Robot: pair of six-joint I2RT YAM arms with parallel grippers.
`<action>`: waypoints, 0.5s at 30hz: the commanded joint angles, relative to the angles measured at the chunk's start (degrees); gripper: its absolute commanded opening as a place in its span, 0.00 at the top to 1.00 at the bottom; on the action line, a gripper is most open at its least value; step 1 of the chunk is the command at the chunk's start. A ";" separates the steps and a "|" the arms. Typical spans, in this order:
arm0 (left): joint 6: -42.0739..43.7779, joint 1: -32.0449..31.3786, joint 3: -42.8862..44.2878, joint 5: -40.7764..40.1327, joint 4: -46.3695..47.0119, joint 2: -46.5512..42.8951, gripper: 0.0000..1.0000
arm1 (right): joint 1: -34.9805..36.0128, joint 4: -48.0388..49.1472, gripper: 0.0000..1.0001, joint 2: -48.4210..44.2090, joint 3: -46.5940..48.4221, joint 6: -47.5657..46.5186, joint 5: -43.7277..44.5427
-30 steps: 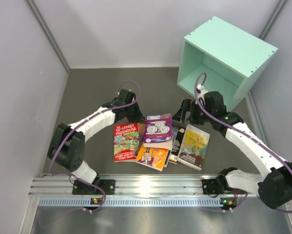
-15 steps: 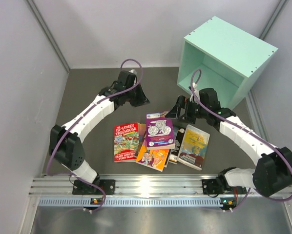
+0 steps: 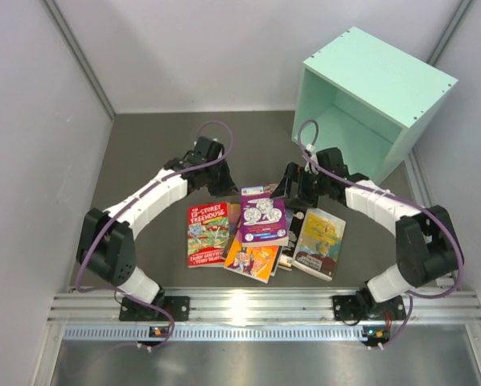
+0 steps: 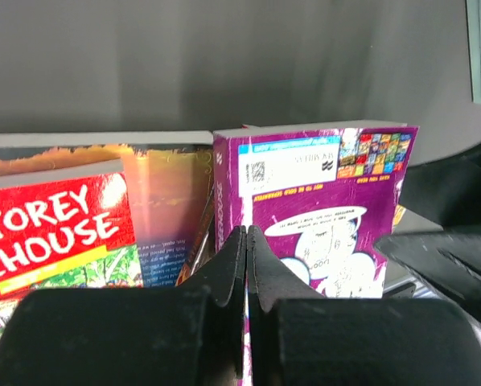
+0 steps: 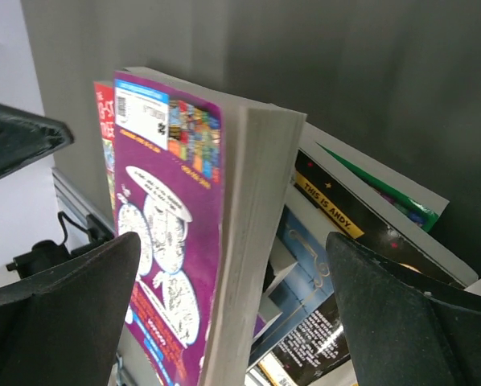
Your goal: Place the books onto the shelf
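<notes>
Right tool [image 5: 232,241] wide (empty), left tool [image 4: 246,235] closed

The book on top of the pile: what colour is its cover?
Purple, with white cartoon drawings. The book shows best in the right wrist view.

Below the purple book [image 3: 263,219]: black book [image 5: 357,233] mostly covered. Green book [image 5: 397,201] shows only an edge strip. Left of purple: red book [image 4: 55,233], title cut by frame edge.
</notes>
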 commanded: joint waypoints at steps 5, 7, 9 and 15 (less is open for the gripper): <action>-1.99 -0.43 -4.95 1.77 3.44 -3.49 1.00 | -0.42 8.13 0.04 3.21 2.31 2.65 -3.92; -2.17 -0.95 -5.83 2.04 4.41 -2.70 1.00 | -0.42 10.76 0.04 3.65 2.31 4.06 -4.72; -2.43 -1.57 -6.10 2.65 4.85 -2.00 1.00 | -0.42 12.35 0.05 4.00 2.40 5.82 -5.95; -2.69 -3.51 -4.52 3.18 5.91 0.82 1.00 | -0.42 18.85 0.20 6.11 2.66 8.72 -9.46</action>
